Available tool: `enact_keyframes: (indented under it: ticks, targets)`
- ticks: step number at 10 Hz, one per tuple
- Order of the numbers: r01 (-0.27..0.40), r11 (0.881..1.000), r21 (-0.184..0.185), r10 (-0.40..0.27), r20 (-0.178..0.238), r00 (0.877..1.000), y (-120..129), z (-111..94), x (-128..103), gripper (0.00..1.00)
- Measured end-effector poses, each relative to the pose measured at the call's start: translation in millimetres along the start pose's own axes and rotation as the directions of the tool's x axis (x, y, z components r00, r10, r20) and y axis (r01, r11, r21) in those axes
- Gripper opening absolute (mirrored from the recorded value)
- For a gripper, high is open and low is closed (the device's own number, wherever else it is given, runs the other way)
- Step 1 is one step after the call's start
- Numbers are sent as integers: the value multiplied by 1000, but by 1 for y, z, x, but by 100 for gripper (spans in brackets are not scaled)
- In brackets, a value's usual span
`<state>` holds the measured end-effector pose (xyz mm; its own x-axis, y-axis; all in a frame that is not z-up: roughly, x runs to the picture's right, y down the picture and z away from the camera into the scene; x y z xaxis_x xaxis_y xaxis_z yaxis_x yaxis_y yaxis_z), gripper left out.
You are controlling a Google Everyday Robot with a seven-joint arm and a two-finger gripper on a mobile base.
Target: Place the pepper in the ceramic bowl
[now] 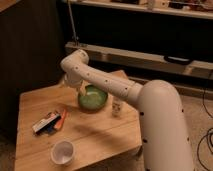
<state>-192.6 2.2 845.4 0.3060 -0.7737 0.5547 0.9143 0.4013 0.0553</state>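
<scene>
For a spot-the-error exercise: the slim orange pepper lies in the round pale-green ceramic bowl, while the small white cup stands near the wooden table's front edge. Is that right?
No. The camera view shows the pepper on the table beside the flat white-and-dark box, not in the bowl. The cup is right; the gripper hangs by the bowl's left rim.

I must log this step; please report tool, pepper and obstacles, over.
Tool open, empty, at rim of round pale-green ceramic bowl. Slim orange pepper on wooden table, beside flat white-and-dark box. Nothing lies between pepper and bowl.
</scene>
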Motion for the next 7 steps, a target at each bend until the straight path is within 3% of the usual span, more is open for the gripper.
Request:
enact_keyframes:
  ticks: [2,3,5,7]
  targets:
    - [-25,1000,-12,25,27,999,8,4,0,80]
    - [-47,998,-48,50,78,996,5,12,-6,80]
    - [-60,995,-81,75,197,978,-13,32,-18,80]
    - [-58,994,-92,85,319,944,-37,54,-36,80]
